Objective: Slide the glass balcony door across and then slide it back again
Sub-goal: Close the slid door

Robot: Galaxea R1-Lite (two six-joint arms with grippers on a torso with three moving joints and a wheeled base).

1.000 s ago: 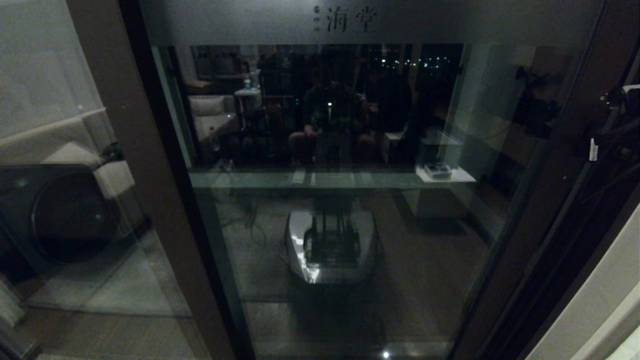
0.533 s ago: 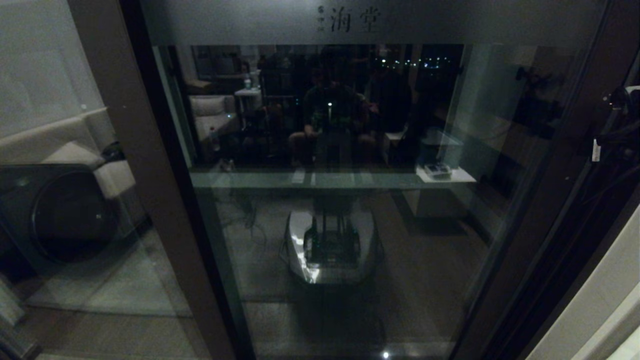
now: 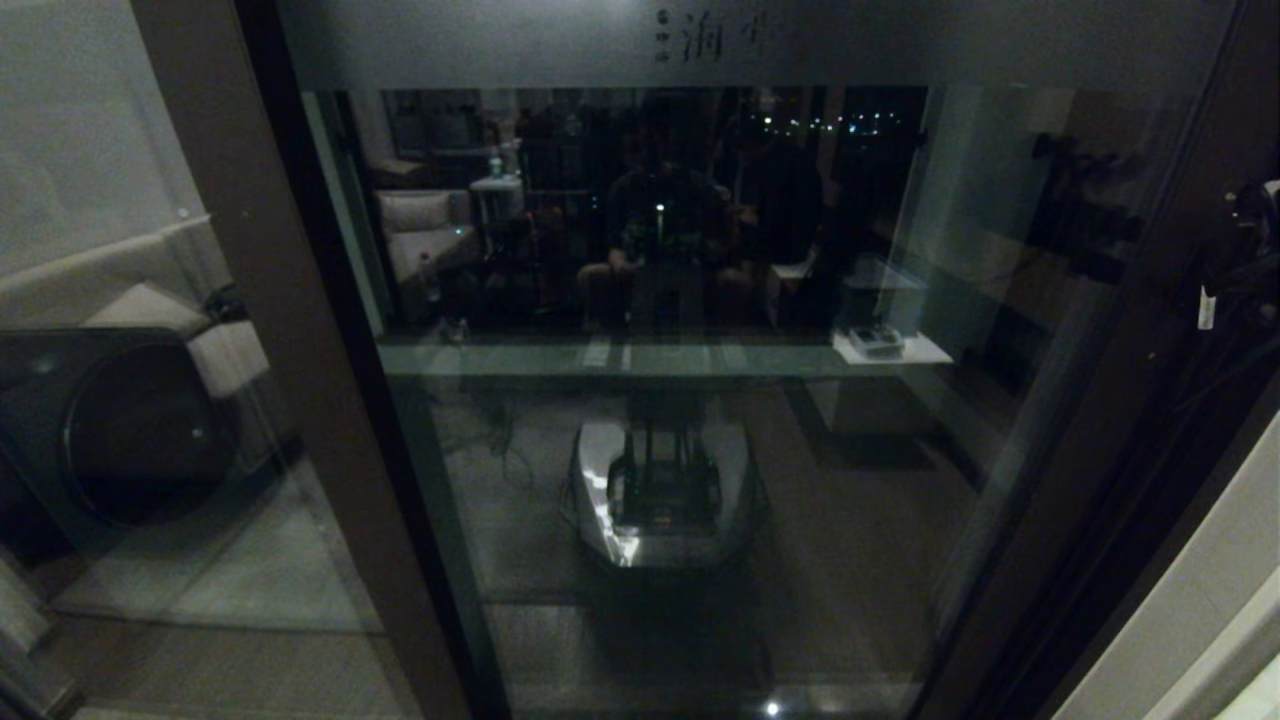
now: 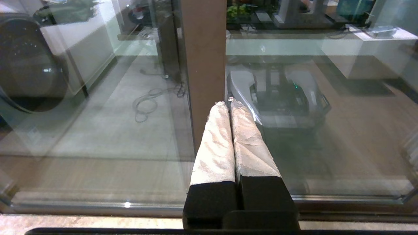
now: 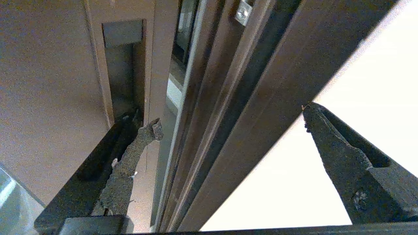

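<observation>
The glass balcony door (image 3: pixel 700 450) fills the head view, its dark brown edge stile (image 3: pixel 1130 330) at the right. In the right wrist view that stile (image 5: pixel 49 98) bears a narrow recessed handle (image 5: pixel 122 71). My right gripper (image 5: pixel 230 116) is open, one finger (image 5: pixel 130 156) resting at the lower end of the recess and the other out over the bright wall. The right arm (image 3: pixel 1240 260) shows at the head view's right edge. My left gripper (image 4: pixel 228 103) is shut on nothing, its tips close to a brown upright stile (image 4: pixel 202 65).
A dark round-fronted appliance (image 3: pixel 120 430) stands behind the left glass panel. A pale wall (image 3: pixel 1200 610) borders the door frame on the right. The floor track (image 4: pixel 98 205) runs along the bottom. The glass reflects my own base (image 3: pixel 660 490).
The door has slid a little to the right, its lettering and right stile shifting that way. The right arm has moved right with it.
</observation>
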